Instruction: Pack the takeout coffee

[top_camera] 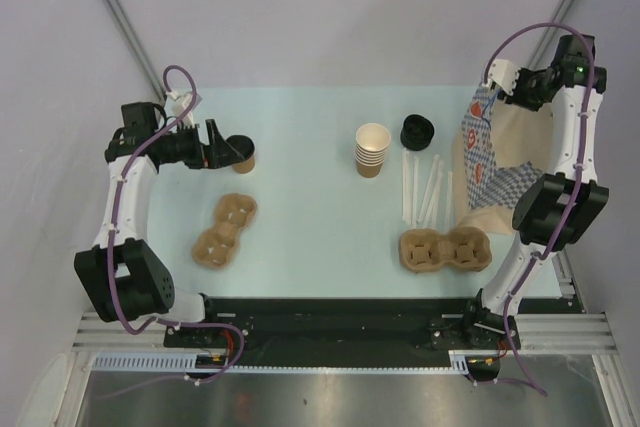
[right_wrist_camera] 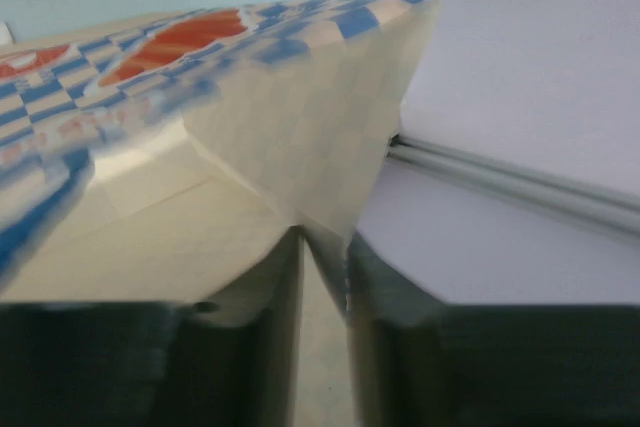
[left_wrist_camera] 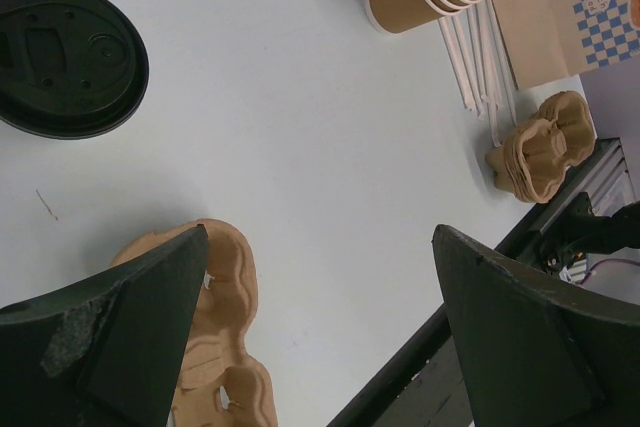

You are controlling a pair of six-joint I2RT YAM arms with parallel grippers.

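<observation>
The takeout coffee (top_camera: pixel 241 154), a small tan cup with a black lid, stands at the far left of the table. In the left wrist view its lid (left_wrist_camera: pixel 66 55) is at the top left, outside my fingers. My left gripper (top_camera: pixel 220 145) is open and empty just left of the cup, its fingers (left_wrist_camera: pixel 150 327) wide apart above a pulp cup carrier (left_wrist_camera: pixel 215 347). My right gripper (top_camera: pixel 503 89) is raised at the far right, shut on the top edge of a paper bag (top_camera: pixel 492 152) with blue checks. In the right wrist view (right_wrist_camera: pixel 322 247) the bag's folded edge (right_wrist_camera: pixel 300 117) is pinched between the jaws.
A stack of lidless tan cups (top_camera: pixel 372 150) stands mid-table, with separate black lids (top_camera: pixel 417 132) to its right. White straws (top_camera: pixel 424 192) lie beside the bag. One pulp carrier (top_camera: pixel 225 230) lies front left, and stacked carriers (top_camera: pixel 445 250) lie front right.
</observation>
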